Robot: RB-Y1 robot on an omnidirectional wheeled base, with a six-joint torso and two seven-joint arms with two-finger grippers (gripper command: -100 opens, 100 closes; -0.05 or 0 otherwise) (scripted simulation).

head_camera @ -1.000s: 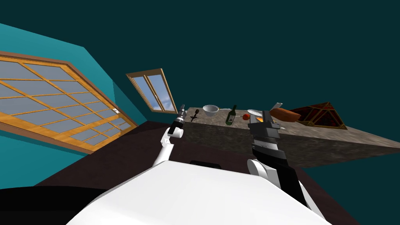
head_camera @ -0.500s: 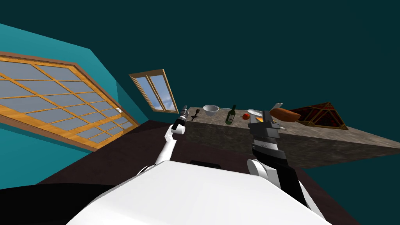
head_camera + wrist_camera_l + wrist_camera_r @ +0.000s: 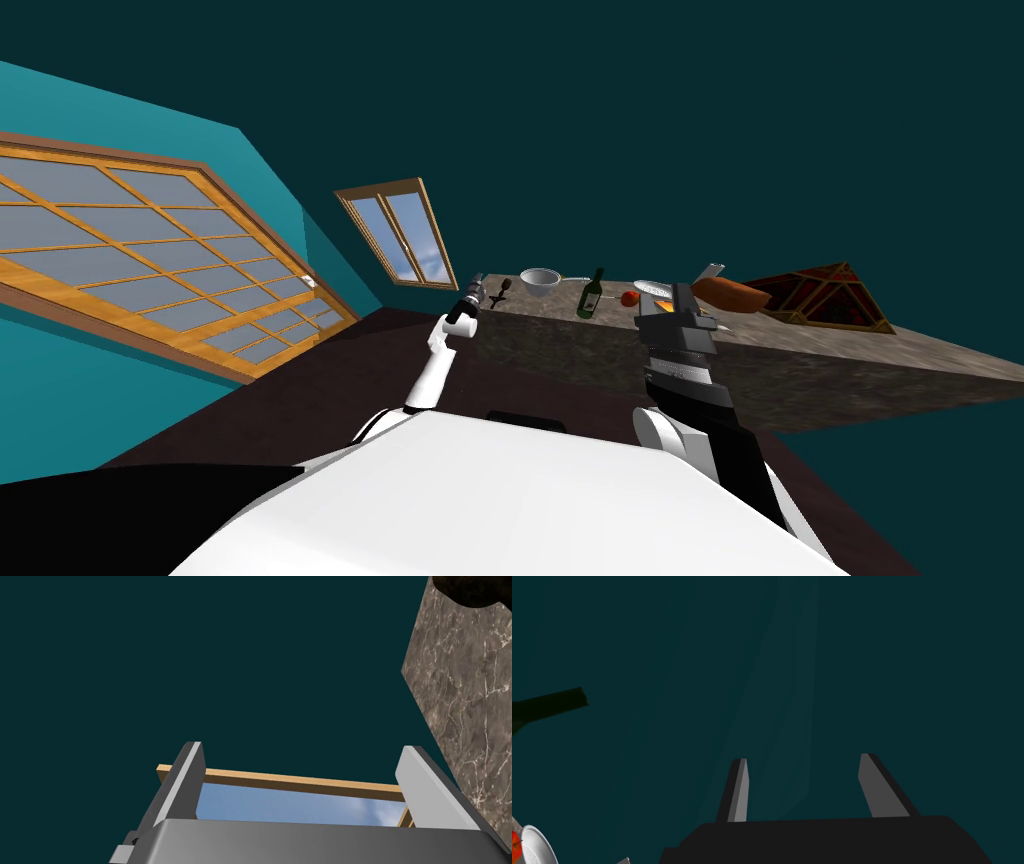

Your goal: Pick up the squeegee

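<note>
The squeegee (image 3: 498,292) is a small dark T-shaped thing standing at the left end of the brown marbled counter (image 3: 600,345). My left gripper (image 3: 475,287) hangs just left of it, level with the counter's end and apart from it. In the left wrist view that gripper (image 3: 300,748) is open and holds nothing. The counter's marbled side (image 3: 465,701) is beside one finger, and a dark shape (image 3: 467,588) sits beyond it. My right gripper (image 3: 682,293) is raised in front of the counter's middle. Its fingers (image 3: 738,788) stand open with nothing between them.
Along the counter stand a grey bowl (image 3: 540,281), a dark green bottle (image 3: 591,296), a red fruit (image 3: 629,298), a plate (image 3: 650,289), a brown loaf (image 3: 730,294) and a patterned pyramid-shaped thing (image 3: 825,296). Windows (image 3: 400,235) line the teal wall on the left. The floor is dark.
My left arm has stretched forward and to the right, bringing its gripper nearer the squeegee. The head view has shifted slightly. The right arm has stayed still.
</note>
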